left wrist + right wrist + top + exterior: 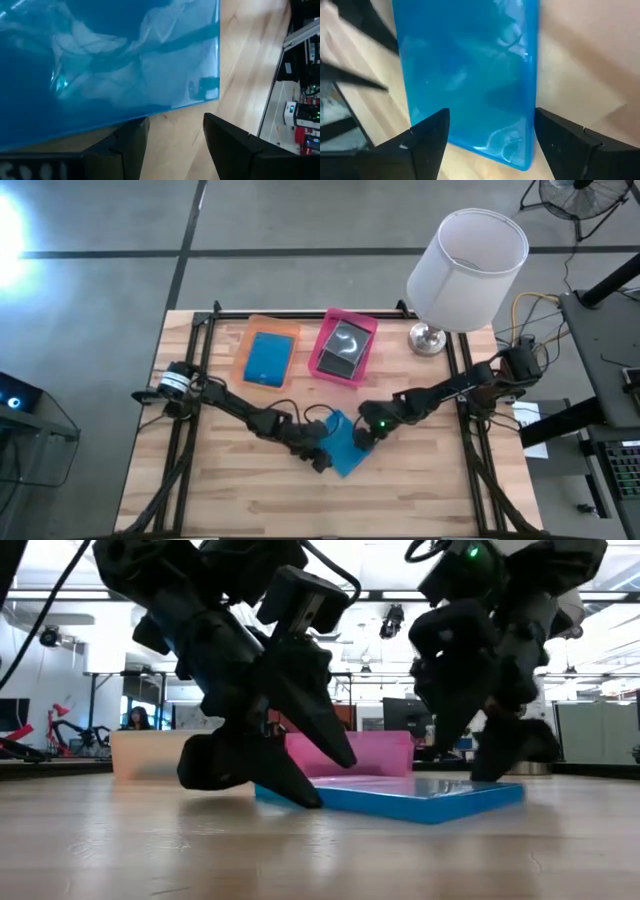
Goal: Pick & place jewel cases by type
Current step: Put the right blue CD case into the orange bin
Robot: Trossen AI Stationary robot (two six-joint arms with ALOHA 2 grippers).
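A bright blue jewel case (347,448) lies flat on the wooden table near its middle. My left gripper (172,135) stands open at the case's near-left edge (300,798), by one corner (212,95). My right gripper (490,137) is open and slants down over the case's far-right end, one finger (427,142) over it and the other just past its edge. At the far side, an orange tray (248,340) holds another blue case (268,358), and a pink tray (366,328) holds a grey, clear case (343,348). My left gripper has one fingertip (131,137) right at the blue case's edge (115,120), slanting down from the table's left. I cannot tell whether it touches. The case lies flat on the table.
A lamp with a white shade (468,268) stands on its metal base (428,338) at the table's far right, next to the pink tray. Bare wood (250,500) stretches along the near edge. Black rails (180,450) run along both sides.
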